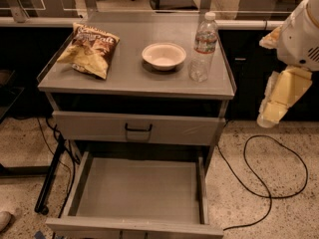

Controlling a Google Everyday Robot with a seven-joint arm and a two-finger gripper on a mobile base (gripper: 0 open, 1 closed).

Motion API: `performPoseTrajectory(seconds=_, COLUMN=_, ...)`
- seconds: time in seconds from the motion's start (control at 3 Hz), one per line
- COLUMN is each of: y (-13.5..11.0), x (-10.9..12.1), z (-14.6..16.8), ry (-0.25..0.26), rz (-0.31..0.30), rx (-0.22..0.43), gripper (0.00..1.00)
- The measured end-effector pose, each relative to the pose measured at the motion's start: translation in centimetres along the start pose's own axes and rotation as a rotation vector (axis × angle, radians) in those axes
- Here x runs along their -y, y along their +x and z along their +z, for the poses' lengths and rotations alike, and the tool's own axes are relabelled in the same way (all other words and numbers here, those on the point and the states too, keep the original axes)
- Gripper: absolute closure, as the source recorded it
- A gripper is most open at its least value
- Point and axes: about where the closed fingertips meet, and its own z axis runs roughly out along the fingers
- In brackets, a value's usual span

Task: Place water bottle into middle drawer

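Okay, bottle [203, 46] stands upright on the cabinet top [124, 76], just right of the bowl [164, 56]. Gripper [271, 113] hangs at far right, well apart from it; it's open. Best to come in from the right, grab mid-body, avoid the bowl, then lower into the open drawer [139, 190].

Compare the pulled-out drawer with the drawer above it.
The middle drawer is pulled out, showing a bare floor; the upper drawer is shut, showing only its front. The upper drawer's black handle shows; the middle drawer's does not. Both are grey, on one cabinet. The gripper hangs right of the cabinet.
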Motion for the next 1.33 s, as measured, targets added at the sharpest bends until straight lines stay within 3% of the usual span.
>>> performPoseTrajectory(seconds=0.33, y=0.0, x=1.7, z=1.9, ry=0.005, rz=0.081, rx=0.057, gripper=0.0)
performPoseTrajectory(seconds=0.67, y=-0.4, x=5.0, z=7.0, ry=0.007, rz=0.212, rx=0.123, gripper=0.0)
performPoseTrajectory(seconds=1.0, y=-0.1, x=6.0, z=9.1, ry=0.005, rz=0.275, rx=0.152, gripper=0.0)
performPoseTrajectory(seconds=1.33, y=-0.1, x=6.0, z=9.3, ry=0.005, rz=0.276, rx=0.154, gripper=0.0)
